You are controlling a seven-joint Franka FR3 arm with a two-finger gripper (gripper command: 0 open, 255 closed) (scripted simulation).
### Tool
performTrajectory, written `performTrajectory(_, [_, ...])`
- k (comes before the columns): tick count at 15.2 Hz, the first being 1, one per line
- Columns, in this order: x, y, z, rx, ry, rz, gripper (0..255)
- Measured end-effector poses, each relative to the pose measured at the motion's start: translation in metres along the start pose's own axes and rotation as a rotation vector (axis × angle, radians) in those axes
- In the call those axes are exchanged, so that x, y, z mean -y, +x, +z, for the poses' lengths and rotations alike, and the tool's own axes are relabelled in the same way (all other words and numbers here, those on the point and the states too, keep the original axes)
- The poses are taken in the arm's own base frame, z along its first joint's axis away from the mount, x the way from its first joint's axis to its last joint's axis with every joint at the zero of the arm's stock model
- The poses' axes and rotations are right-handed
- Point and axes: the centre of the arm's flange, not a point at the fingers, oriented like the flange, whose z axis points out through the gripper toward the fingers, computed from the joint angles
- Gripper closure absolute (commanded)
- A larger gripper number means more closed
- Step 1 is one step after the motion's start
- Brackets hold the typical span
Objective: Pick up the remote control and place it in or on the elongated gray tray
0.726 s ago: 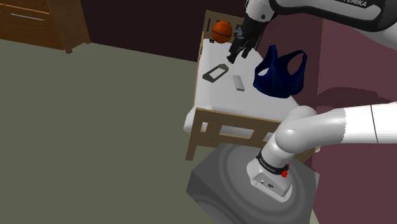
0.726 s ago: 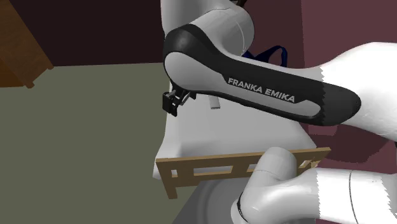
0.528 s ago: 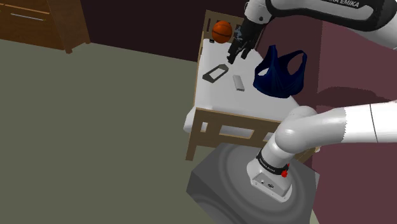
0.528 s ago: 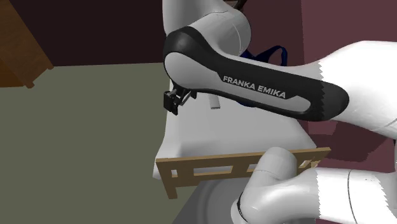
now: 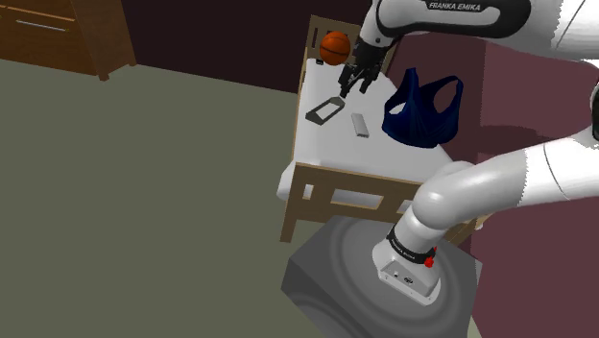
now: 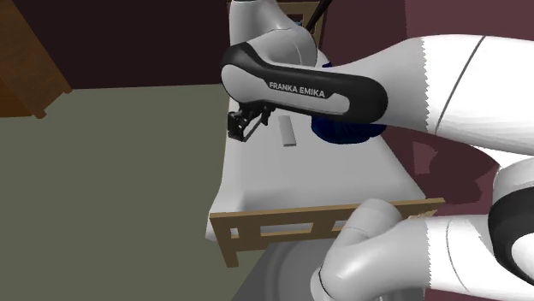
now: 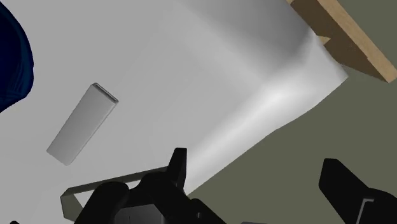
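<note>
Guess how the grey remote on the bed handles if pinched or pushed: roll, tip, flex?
The remote is a flat, straight-edged slab: probably stiff, unlikely to roll or tip. It lies flat on the white bed, so a push would likely just slide it. Its faces look smooth and plain, so it may slip in a pinch.

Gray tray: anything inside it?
Shoulder view: the gray tray looks empty; the white bed shows through its middle. The remote lies beside it, apart. In the wrist view the open pincer covers most of the tray, so that view can't confirm.
</note>
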Motion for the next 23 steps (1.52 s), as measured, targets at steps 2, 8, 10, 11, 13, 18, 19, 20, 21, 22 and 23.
performTrajectory(2, [-0.018, 0.015, 0.017, 0.008, 0.0, 0.033, 0])
performTrajectory(8, [-0.071, 0.052, 0.064, 0.034, 0.0, 0.135, 0])
performTrajectory(10, [-0.093, 0.064, 0.079, 0.043, 0.0, 0.169, 0])
performTrajectory(11, [-0.102, 0.07, 0.084, 0.047, 0.0, 0.186, 0])
performTrajectory(13, [-0.12, 0.079, 0.1, 0.056, 0.001, 0.219, 0])
performTrajectory(18, [-0.174, 0.097, 0.139, 0.078, 0.001, 0.304, 0])
performTrajectory(19, [-0.184, 0.098, 0.147, 0.082, 0.001, 0.321, 0])
performTrajectory(20, [-0.195, 0.104, 0.154, 0.086, 0.001, 0.338, 0])
performTrajectory(21, [-0.205, 0.107, 0.16, 0.091, 0.001, 0.354, 0])
performTrajectory(22, [-0.217, 0.11, 0.168, 0.094, 0.001, 0.371, 0])
performTrajectory(23, [-0.228, 0.112, 0.178, 0.099, 0.001, 0.388, 0])
